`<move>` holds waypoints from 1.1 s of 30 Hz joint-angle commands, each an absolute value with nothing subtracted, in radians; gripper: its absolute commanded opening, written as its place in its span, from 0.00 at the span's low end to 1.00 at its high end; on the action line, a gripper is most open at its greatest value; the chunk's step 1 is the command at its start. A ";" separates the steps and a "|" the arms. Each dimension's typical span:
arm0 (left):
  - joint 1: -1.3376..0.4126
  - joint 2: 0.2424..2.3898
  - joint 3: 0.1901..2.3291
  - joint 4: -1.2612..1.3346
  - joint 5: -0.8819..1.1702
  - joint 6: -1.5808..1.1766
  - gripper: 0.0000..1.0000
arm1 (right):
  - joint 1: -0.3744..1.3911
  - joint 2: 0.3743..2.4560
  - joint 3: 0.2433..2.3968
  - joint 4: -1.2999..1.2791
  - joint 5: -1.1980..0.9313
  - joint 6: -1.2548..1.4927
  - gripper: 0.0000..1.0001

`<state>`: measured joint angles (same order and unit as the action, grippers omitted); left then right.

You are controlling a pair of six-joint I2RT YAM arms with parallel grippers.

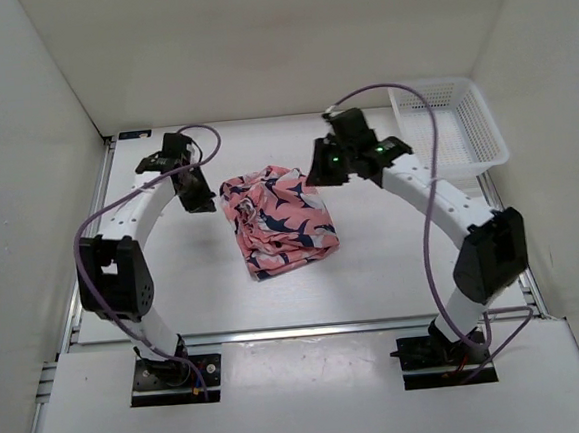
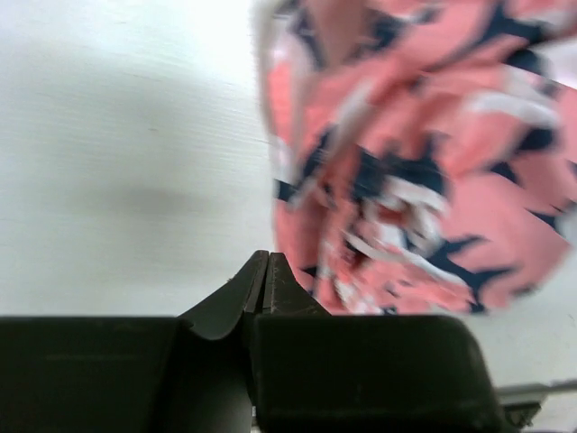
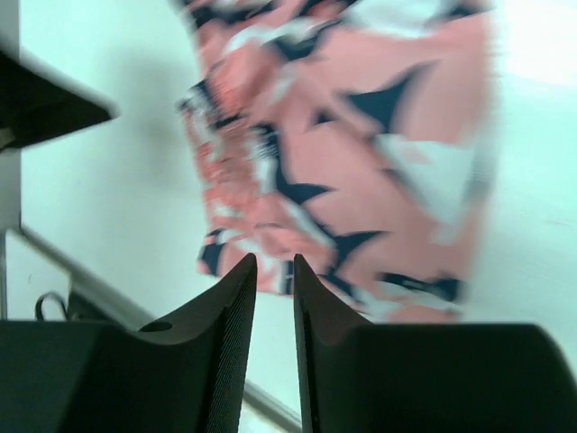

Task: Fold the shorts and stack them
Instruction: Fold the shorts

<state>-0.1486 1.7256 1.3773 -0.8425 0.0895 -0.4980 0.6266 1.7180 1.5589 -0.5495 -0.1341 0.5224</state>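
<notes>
Shorts point(image 1: 278, 220): soft, crumpled salmon fabric with a navy-white shark print, lay bunched mid-table point(image 1: 393, 258) between the arms. Left gripper point(image 2: 267, 257) was pinched closed, empty, just beside them. Right gripper point(image 3: 274, 262) was barely parted, holding nothing.

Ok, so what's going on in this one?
Two robot arms are working on a pair of shorts, which lie bunched and roughly folded mid-table. Neither arm holds them. The left tool is shut and empty beside their left edge. The right tool is barely parted, also empty, by their right edge. A basket sits at the far right corner.
</notes>
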 commanded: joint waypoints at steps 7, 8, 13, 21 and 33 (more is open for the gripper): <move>-0.391 1.770 1.574 -0.870 0.202 -0.488 0.11 | 0.514 1.750 1.506 -0.546 -0.199 0.449 0.19; -0.402 1.798 1.592 -0.870 0.202 -0.488 0.11 | 0.514 1.776 1.531 -0.557 -0.199 0.449 0.15; -0.391 1.979 1.675 -0.870 0.178 -0.476 0.11 | 0.514 1.951 1.647 -0.557 -0.209 0.440 0.14; -0.302 2.048 1.635 -0.861 0.164 -0.428 0.11 | 0.514 2.264 1.810 -0.568 -0.179 0.460 0.07; -0.293 1.905 1.652 -0.914 0.227 -0.368 0.11 | 0.505 1.933 1.688 -0.577 -0.075 0.471 0.17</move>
